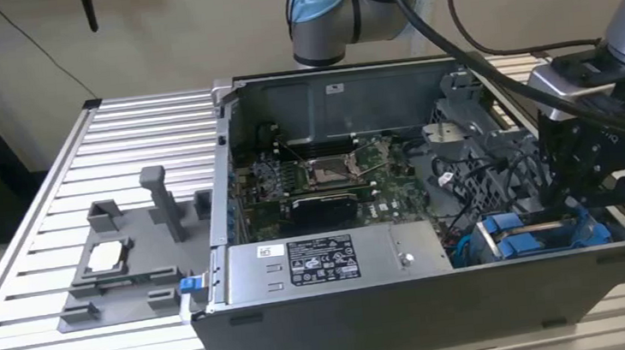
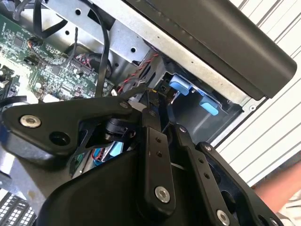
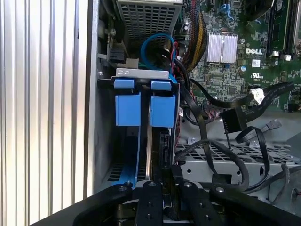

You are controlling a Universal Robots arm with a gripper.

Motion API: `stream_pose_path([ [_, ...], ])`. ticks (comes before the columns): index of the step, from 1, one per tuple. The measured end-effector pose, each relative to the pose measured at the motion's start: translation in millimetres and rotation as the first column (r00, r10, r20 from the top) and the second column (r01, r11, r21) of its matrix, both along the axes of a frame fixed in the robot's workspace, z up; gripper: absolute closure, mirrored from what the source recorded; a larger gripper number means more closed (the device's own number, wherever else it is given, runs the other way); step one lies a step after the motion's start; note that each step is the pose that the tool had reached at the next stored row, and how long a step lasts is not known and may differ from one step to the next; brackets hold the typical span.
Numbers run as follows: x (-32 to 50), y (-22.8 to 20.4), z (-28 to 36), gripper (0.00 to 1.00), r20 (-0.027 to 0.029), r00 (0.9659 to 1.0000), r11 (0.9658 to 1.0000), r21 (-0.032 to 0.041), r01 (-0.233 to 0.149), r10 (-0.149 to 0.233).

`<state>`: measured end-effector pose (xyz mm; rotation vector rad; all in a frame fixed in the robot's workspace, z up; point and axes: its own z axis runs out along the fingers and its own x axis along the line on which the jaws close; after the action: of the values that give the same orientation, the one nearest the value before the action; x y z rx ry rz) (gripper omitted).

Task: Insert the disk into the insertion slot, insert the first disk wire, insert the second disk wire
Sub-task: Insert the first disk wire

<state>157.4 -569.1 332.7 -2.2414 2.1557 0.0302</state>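
one gripper hangs over the near corner of the open case, on the exterior view's right. in the first wrist view its two fingers are drawn in on the one disk. the disk stands on edge, its blue bracket strip beside it, reaching down into the slot. two blue tabs sit side by side at the slot's mouth, one on each side of the disk's edge. several loose black cables lie just beside the slot, over the board. on the table, at the exterior view's left, one grey tray holds one square chip, well apart from the gripper.
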Motion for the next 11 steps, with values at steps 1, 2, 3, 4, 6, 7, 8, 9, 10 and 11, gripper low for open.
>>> stream_pose_path([
  [1,0.0,0.0,0.2,0.81,0.0,1.0,1.0,0.0002,0.0,0.0],
  [2,0.0,0.1,0.7,0.81,0.0,1.0,1.0,0.0015,0.0,0.0],
  [3,0.0,0.0,2.6,0.8,0.0,1.0,1.0,0.0023,0.0,0.0],
  [4,0.0,0.0,6.8,0.8,0.0,1.0,1.0,0.0014,0.0,0.0],
  [6,-0.3,0.1,16.1,0.73,0.0,1.0,1.0,0.0008,0.0,0.0],
  [7,-0.4,0.0,19.8,0.73,0.0,1.0,1.0,0.0003,0.0,0.0],
  [8,-0.6,0.0,23.5,0.73,0.0,1.0,1.0,0.0005,0.0,0.0],
  [9,-0.9,0.0,26.8,0.73,0.0,1.0,1.0,0.0009,0.0,0.0],
  [10,-1.3,0.0,30.5,0.73,0.0001,1.0,1.0,0.0013,0.0,0.0],
  [11,-1.6,0.0,34.2,0.73,0.0003,1.0,1.0,0.0015,0.0,0.0],
])
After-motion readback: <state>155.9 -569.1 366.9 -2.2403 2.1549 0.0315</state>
